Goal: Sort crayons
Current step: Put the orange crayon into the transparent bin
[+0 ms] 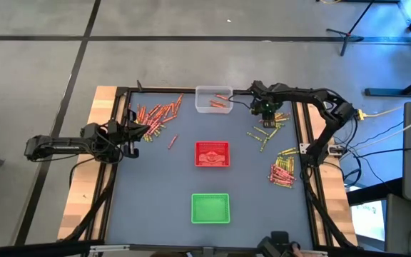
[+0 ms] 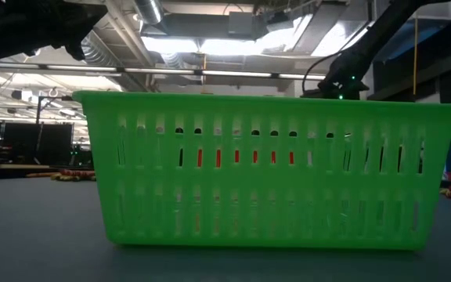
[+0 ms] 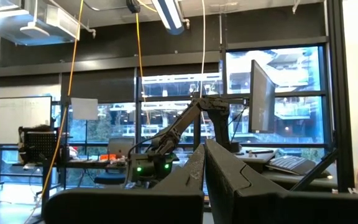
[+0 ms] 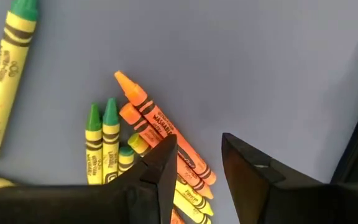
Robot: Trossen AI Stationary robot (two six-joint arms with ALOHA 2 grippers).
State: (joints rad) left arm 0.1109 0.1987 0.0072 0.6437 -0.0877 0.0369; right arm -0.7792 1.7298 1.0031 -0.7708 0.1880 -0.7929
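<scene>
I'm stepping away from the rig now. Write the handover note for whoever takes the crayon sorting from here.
Left gripper: shut, empty, at the left table edge beside the orange crayon pile.
Right gripper: part open, holding nothing, just above mixed green and orange crayons on the mat at the far right.
Done: a few orange crayons in the clear tray; something red shows in the red tray.
Green tray looks empty.
Left: nearly everything. Orange pile far left, green scatter and red pile on the right remain loose.

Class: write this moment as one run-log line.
left gripper: shut, idle by orange crayons | right gripper: open, empty, over mixed crayons | clear tray: some crayons inside
</scene>
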